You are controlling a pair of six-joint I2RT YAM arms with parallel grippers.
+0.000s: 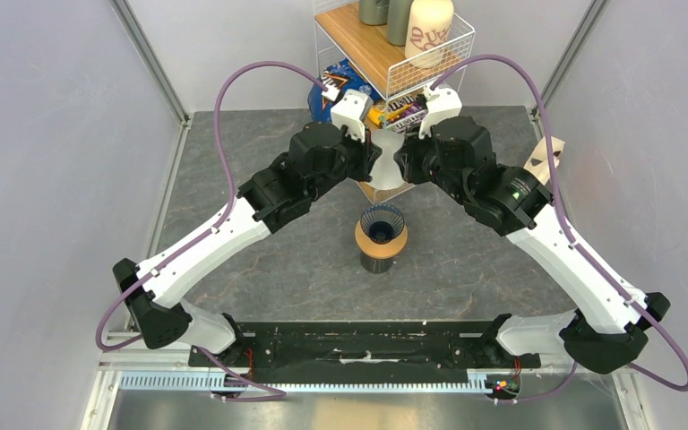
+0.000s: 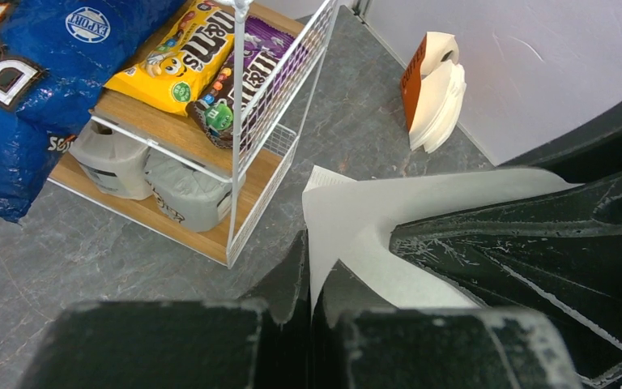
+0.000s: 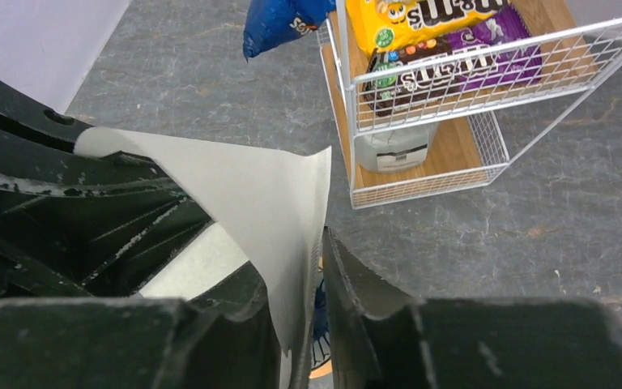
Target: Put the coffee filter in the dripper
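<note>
Top external view is showing the coffee filter (image 1: 385, 146) hanging flat between both claws, at twelve o'clock of the dripper (image 1: 382, 222). The left gripper (image 2: 314, 271) is pinching it tight. The right gripper (image 3: 314, 275), equally near, is standing narrowly parted around its edge.

Two white-and-black arms stand bolted side by side.
The left arm (image 1: 206, 240) and right arm (image 1: 573, 260) wear white shells over black joints and black bases (image 1: 157, 318). Each trails a purple cable (image 1: 219, 107). A green light (image 1: 512, 192) glows on the right one. The left gripper (image 2: 311, 267) and right gripper (image 3: 317, 251) are black, scratched pale.
</note>
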